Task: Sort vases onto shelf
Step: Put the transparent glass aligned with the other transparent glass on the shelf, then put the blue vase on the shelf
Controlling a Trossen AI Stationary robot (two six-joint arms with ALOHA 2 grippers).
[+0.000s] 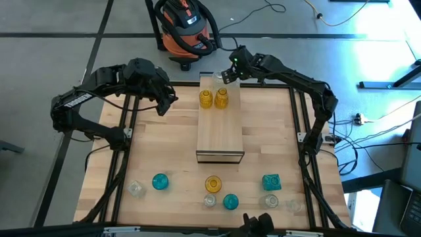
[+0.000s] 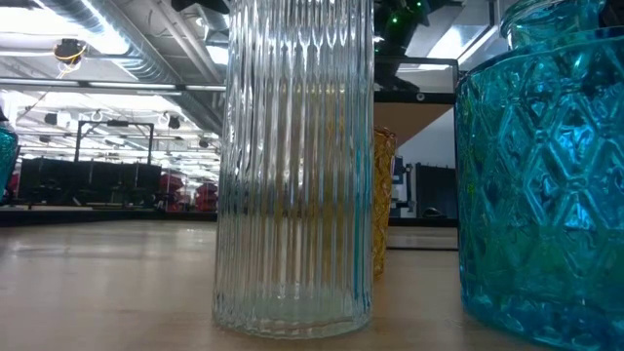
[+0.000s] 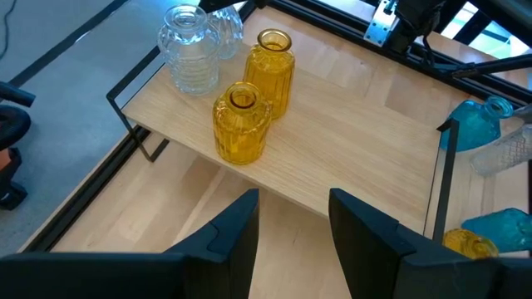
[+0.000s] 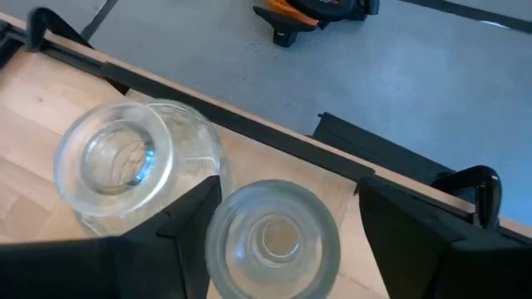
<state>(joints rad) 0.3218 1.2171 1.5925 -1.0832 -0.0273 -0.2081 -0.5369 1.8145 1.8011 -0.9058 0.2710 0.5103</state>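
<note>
Arms: black, jointed, matte housings on both sides.
Left arm (image 1: 99,89): carried white lettering on its link.
Right arm (image 1: 296,79): showed a green light near the wrist.
Left gripper (image 3: 291,228) fingers (image 3: 229,241): dark, flat, angular plastic.

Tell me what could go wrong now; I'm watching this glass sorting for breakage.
The right claw stands open around a clear vase at the shelf's far end. Lifting off carelessly could tip it, perhaps into the second clear vase close beside it, or off the shelf edge nearby. The two amber vases crowd the same end.
</note>
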